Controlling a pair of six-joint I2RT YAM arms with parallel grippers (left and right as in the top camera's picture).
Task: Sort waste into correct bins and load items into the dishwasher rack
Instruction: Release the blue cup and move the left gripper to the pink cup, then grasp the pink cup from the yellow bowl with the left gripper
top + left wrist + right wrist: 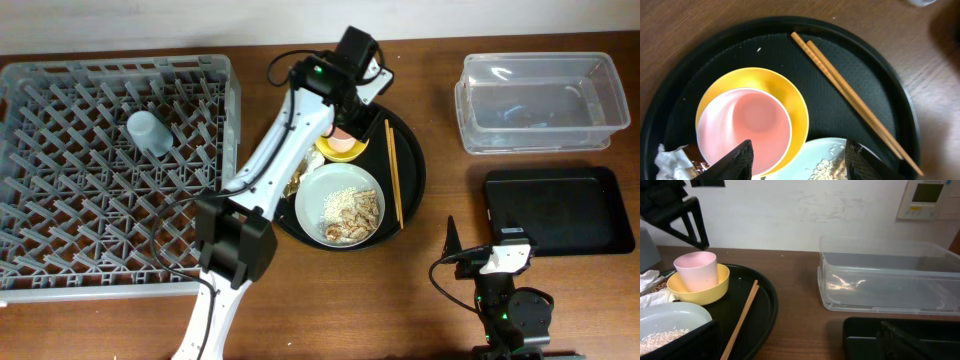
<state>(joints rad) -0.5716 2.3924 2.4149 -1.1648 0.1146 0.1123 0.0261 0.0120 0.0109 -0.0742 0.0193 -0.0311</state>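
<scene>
Left jaws apart above pink cup (742,125), right jaws wide open, blue cup (148,132) in rack (100,283) only overhead

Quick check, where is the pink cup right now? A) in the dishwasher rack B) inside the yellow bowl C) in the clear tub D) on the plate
B: the pink cup stands inside the yellow bowl on the round black tray, as both wrist views show.
</scene>
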